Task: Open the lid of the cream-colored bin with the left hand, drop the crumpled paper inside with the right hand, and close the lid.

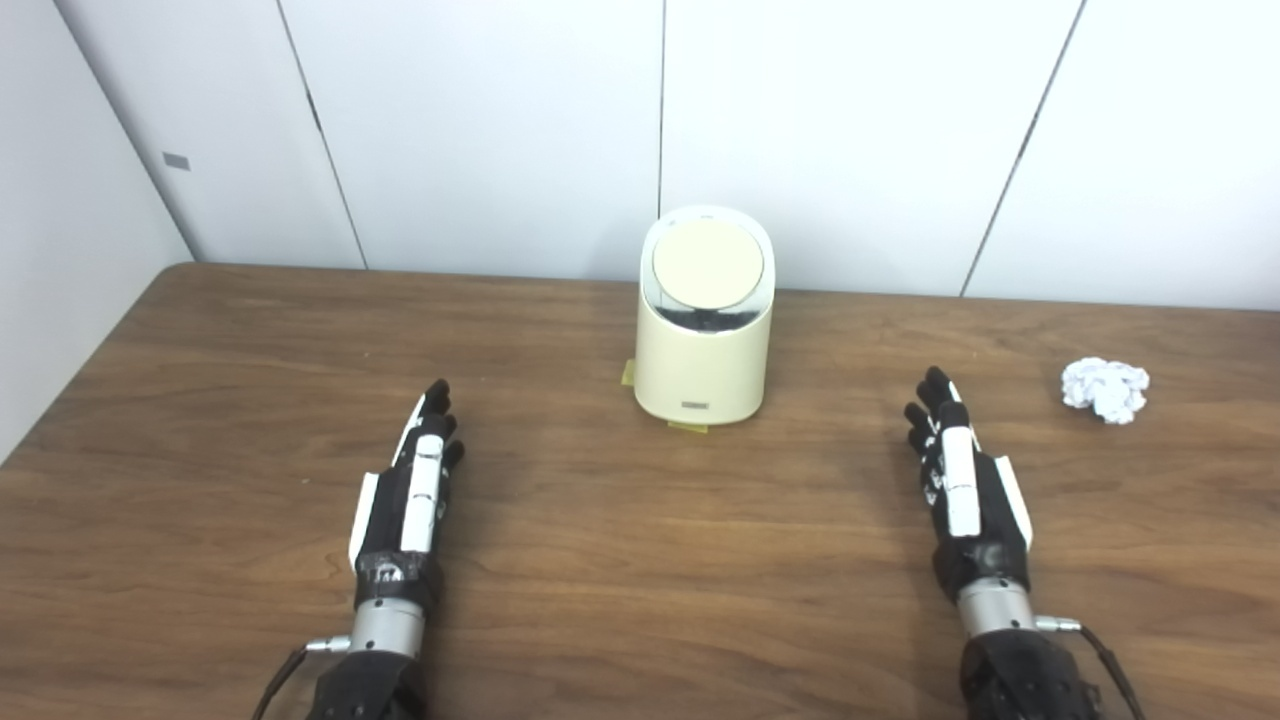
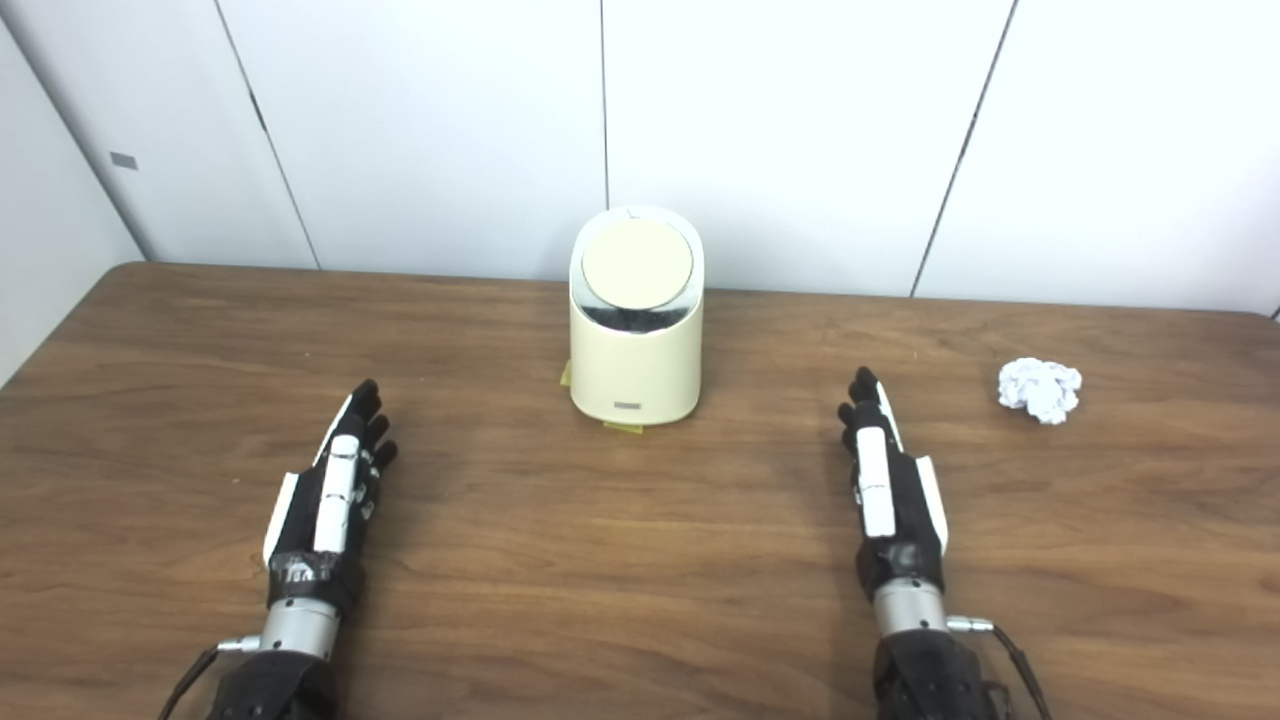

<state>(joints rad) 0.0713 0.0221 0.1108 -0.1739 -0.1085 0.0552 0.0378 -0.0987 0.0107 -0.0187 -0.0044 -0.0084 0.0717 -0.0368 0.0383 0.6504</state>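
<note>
A cream-colored bin (image 1: 704, 345) stands at the back middle of the wooden table, with its round lid (image 1: 708, 264) shut and tilted toward me. A white crumpled paper ball (image 1: 1104, 389) lies on the table at the right. My left hand (image 1: 412, 485) is open and empty, fingers stretched forward, to the front left of the bin. My right hand (image 1: 960, 480) is open and empty, fingers stretched forward, between the bin and the paper, nearer the front. Both hands are apart from the bin and the paper.
The wooden table (image 1: 640, 560) reaches to a white panelled wall (image 1: 500, 120) at the back. Small bits of yellow tape (image 1: 688, 427) lie at the bin's base. The table's left edge runs along a side wall.
</note>
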